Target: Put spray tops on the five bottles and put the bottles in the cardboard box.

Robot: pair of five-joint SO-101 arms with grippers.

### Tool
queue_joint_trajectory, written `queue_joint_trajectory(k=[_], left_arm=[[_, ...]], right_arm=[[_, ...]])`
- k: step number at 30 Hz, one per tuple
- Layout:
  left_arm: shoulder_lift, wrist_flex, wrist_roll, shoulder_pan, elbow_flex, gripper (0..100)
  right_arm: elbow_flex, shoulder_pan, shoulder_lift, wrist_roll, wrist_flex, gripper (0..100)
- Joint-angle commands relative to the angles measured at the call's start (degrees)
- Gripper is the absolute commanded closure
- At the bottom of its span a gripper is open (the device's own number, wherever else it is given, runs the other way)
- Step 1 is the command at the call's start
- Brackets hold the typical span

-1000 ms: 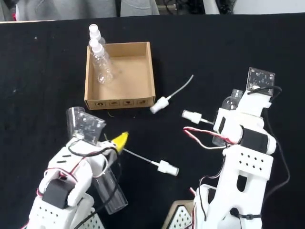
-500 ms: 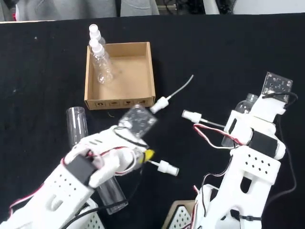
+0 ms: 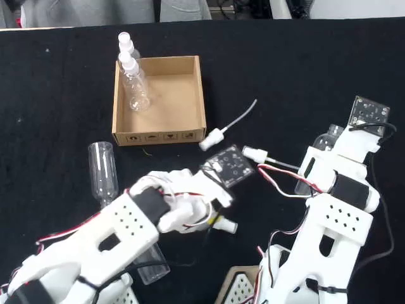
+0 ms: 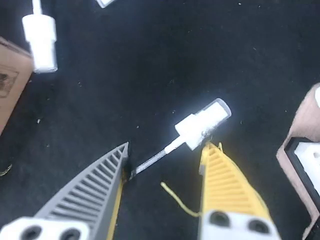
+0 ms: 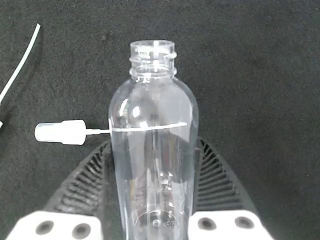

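left gripper [image 4: 166, 150] half open and empty; spray top [image 4: 200, 126] lies slanted between its fingers. right gripper [image 5: 153, 146] holds a bottle [image 5: 152, 100].

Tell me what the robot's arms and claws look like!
The left arm and right arm are white plastic with black motor blocks, rows of little holes and red wires. The left gripper has one grey ribbed finger and one yellow finger; the right gripper has two dark ribbed fingers.
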Motion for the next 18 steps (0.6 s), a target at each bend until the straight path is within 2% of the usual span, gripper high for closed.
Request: queue_joint_trajectory(k=[1, 9, 18], left_arm=[[2.37, -4.04, -0.35, 1.01, -3.91, 78], [9.14, -8.0, -0.53, 1.19, -3.91, 78], [15.82, -8.44, -0.18, 6.11, -6.64, 78]], right_arm=[[-0.48, 1.58, -2.33, 0.18, -1.32, 94.3], [-0.48, 1.58, -2.33, 0.26, -1.32, 94.3], [-0.48, 1.58, -2.33, 0.26, -1.32, 94.3]])
